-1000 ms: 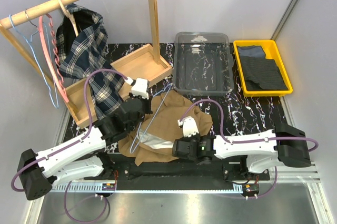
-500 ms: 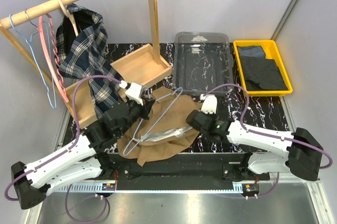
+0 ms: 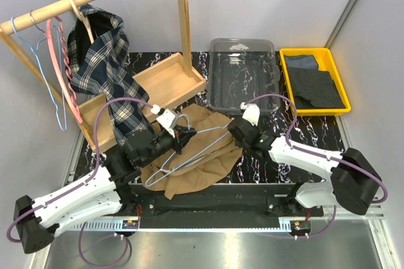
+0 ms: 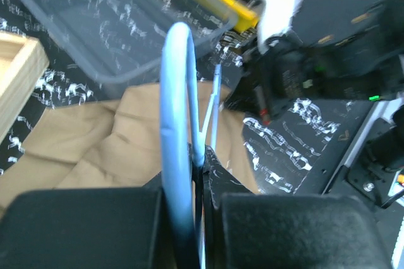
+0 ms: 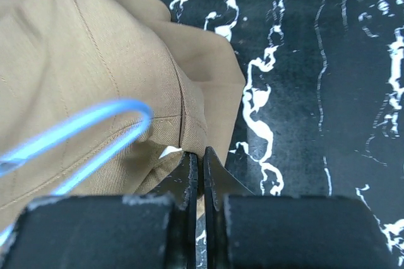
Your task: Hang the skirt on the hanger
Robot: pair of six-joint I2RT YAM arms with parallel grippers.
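**Skirt lies under the blue hanger, both grippers closed**

Skirt (image 3: 201,169) is what we find at the near middle of the black marbled surface (image 3: 297,131), a rumpled tan heap lying between the two arms. Across its top lies the hanger (image 4: 177,124), a thin light-blue wire one, slanting from near left to far right.

We see the left gripper (image 4: 201,177) clamped on the hanger: in the left wrist view the blue wire runs straight up out of the closed fingers, with tan cloth below it. From above, this gripper sits at the hanger's hook end, over the skirt's far left edge.

The right gripper (image 5: 202,160) has its fingers pressed together at the skirt's far right corner. In its wrist view the stitched hem comes down to the tips and appears nipped there, with a sliver of whitish lining just to the left. A blurred loop of the blue wire crosses the cloth on that side, apart from the fingers.

Behind the skirt we see a wooden rack (image 3: 183,16) with a plaid shirt (image 3: 104,60) hanging from it, a clear tray (image 3: 245,76) to its right, and a yellow bin (image 3: 287,70) holding dark cloth at the far right
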